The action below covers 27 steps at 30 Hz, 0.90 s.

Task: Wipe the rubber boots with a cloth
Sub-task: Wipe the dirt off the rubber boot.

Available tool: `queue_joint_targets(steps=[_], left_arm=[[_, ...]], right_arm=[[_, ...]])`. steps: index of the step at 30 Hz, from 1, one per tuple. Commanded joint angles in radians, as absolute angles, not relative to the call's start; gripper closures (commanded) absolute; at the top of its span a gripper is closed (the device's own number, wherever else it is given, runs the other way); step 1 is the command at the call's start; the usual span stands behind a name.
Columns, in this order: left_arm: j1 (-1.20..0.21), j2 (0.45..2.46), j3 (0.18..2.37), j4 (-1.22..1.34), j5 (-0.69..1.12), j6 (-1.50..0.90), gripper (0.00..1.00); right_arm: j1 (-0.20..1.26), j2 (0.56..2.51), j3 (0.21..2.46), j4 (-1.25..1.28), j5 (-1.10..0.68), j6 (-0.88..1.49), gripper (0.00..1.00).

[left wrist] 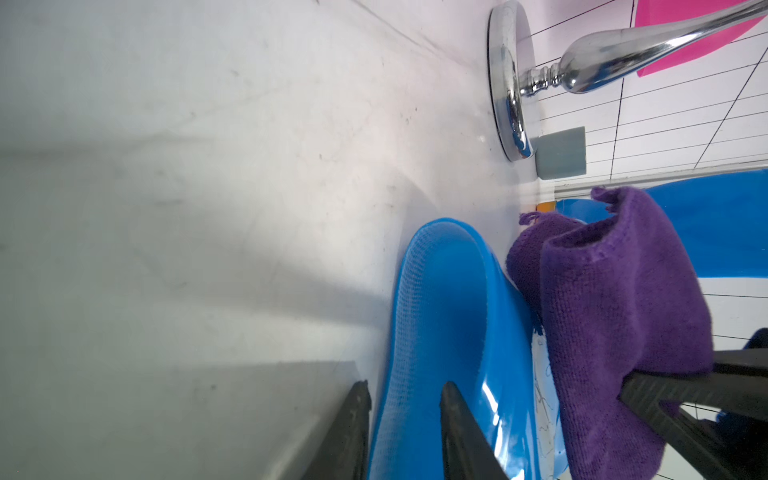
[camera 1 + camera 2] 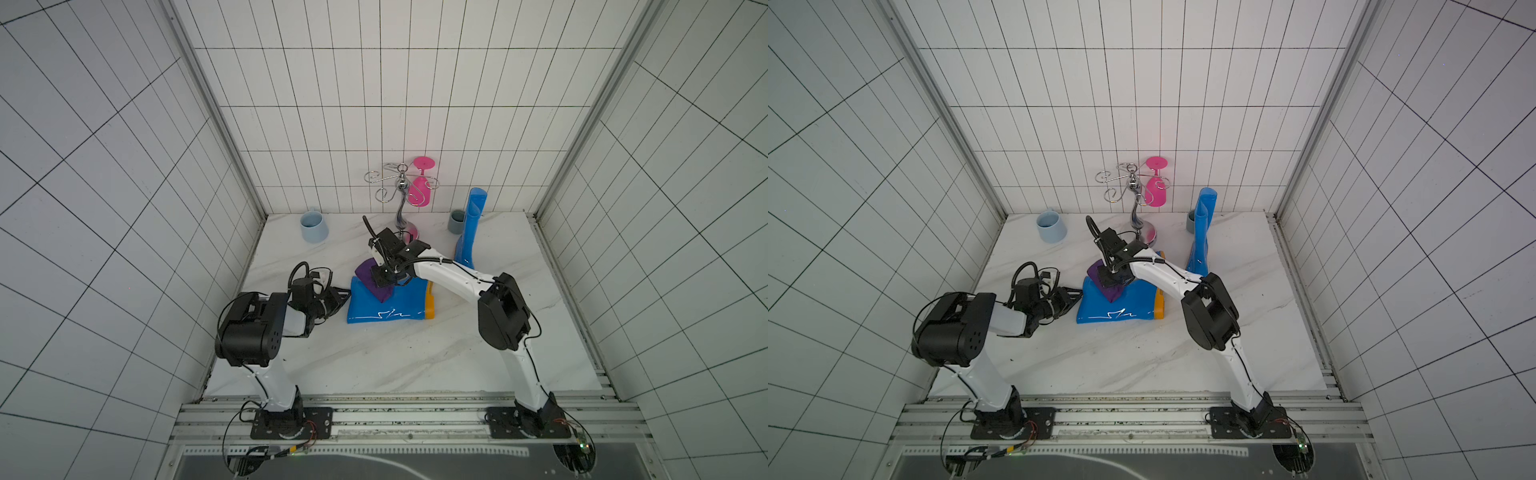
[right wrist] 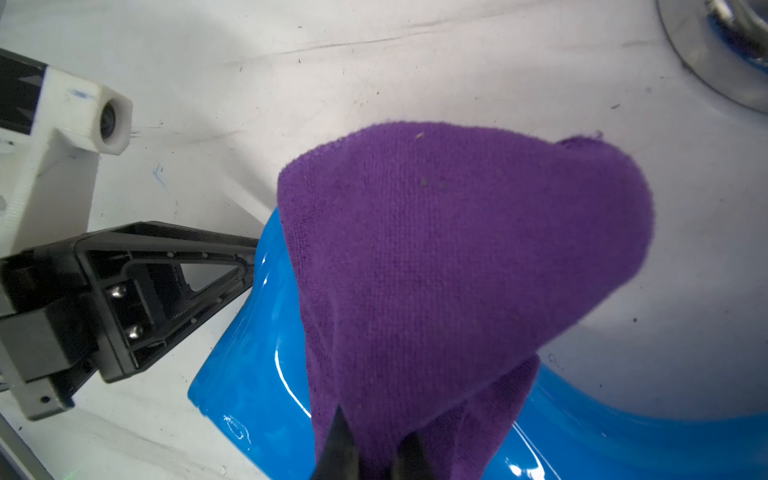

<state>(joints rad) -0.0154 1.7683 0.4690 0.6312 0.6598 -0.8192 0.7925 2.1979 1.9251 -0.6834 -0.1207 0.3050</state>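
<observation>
Right gripper (image 3: 374,424) pinching soft dark-purple cloth (image 3: 457,249) on shiny blue rubber boot (image 2: 386,307) lying underneath. Left gripper (image 1: 405,384) spread around its rim. Upright blue boot (image 2: 471,224) beyond, probably waiting.

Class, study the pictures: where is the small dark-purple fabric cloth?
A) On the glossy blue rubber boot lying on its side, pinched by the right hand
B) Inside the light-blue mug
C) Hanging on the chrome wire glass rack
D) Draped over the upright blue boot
A: the small dark-purple fabric cloth lies across the glossy blue rubber boot that is on its side, and the right hand is closed on the cloth's edge.
</observation>
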Motion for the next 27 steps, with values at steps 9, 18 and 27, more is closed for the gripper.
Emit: queue_joint_targets(steps=[9, 18, 27], left_arm=[[0.038, 1.923, 0.393, 0.939, 0.798, -0.971, 0.67], [0.015, 1.880, 0.397, 0.901, 0.788, -0.942, 0.67], [0.075, 1.908, 0.315, 1.084, 0.790, -1.020, 0.67]], right_arm=[[0.785, 2.159, 1.995, -0.698, -0.110, 0.287, 1.00], [0.775, 2.170, 1.998, -0.686, -0.127, 0.290, 1.00], [0.772, 2.166, 1.993, -0.681, -0.137, 0.290, 1.00]])
